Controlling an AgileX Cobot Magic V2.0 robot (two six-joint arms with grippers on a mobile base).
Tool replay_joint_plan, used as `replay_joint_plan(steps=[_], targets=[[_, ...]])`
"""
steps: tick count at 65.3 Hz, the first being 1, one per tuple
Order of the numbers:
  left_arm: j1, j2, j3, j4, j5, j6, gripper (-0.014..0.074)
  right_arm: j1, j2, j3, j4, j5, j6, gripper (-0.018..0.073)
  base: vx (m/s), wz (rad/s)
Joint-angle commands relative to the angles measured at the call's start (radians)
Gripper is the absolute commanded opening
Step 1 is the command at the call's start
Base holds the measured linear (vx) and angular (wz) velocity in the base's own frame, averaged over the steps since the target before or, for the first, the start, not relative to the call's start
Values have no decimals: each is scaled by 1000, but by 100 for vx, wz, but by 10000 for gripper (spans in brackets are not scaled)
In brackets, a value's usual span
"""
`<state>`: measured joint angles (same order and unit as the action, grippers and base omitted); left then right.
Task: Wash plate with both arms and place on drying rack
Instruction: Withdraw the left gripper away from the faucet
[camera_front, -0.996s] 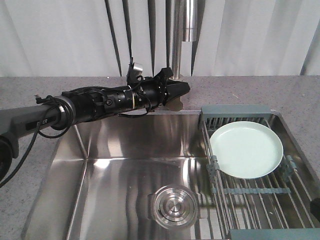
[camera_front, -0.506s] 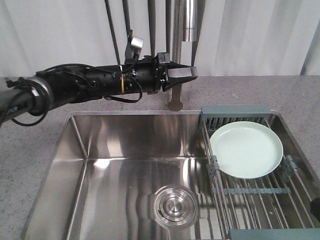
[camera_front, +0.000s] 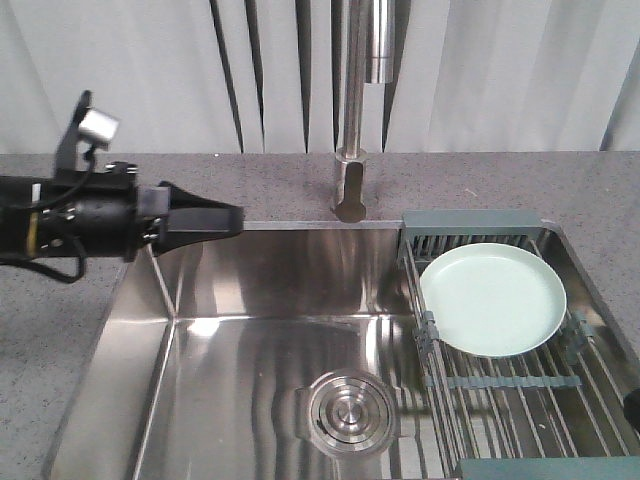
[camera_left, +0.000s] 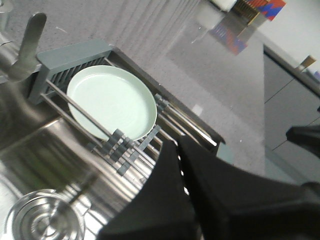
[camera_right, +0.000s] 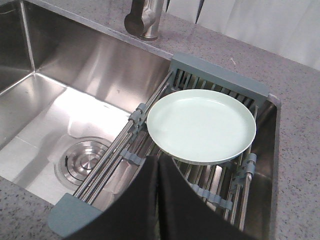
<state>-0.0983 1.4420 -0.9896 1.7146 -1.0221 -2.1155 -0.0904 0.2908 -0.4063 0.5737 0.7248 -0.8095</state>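
the plate (camera_front: 492, 298) is pale green and round. it lies flat on top of the drying rack (camera_front: 470, 381), near the far end of it. nothing is holding the plate. in the right wrist view the plate (camera_right: 201, 125) sits on the steel rods, close to the grey-blue end bar (camera_right: 219, 76). in the left wrist view the plate (camera_left: 112, 100) is on the rods too.

the rack sits over the right side of the shiny sink (camera_front: 260, 330). a round drain (camera_front: 345, 410) is in the bottom of the sink, left of the rack. a tall tap (camera_front: 355, 90) stands behind the sink, in the middle.

the left gripper (camera_front: 228, 219) is at the left side, over the left edge of the sink and well apart from the plate. its two black fingers are pressed together into a point with nothing between them. the left wrist view shows the same gripper (camera_left: 175, 145) with only a thin line between its fingers.

the right gripper (camera_right: 157, 165) is by the right edge of the sink, well apart from the plate. its two fingers are pressed together too, and it holds nothing.

the grey stone counter (camera_front: 540, 180) goes all around the sink.
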Motion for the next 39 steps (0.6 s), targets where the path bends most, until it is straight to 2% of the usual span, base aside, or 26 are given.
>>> replay_joint_plan(steps=[1, 3, 11, 18, 30, 39], targets=[[50, -200, 54, 38, -25, -22, -6, -3, 11, -25, 52, -78, -3, -1, 0, 0], [69, -261, 82, 60, -24, -22, -6, -3, 11, -25, 64, -82, -3, -1, 0, 0], [126, -495, 200, 60, 14, -22, -6, -3, 11, -25, 99, -101, -3, -1, 0, 0], [142, -725, 299, 60, 133, -22, -6, 9, 13, -25, 121, -108, -10, -1, 0, 0], [142, -1093, 493, 59, 361, -22, -6, 138, 44, -25, 120, -110, -42, -1, 0, 0], [142, -1245, 623, 59, 443, -22, -7, 213, 46, -25, 118, -109, -61, -1, 0, 0]])
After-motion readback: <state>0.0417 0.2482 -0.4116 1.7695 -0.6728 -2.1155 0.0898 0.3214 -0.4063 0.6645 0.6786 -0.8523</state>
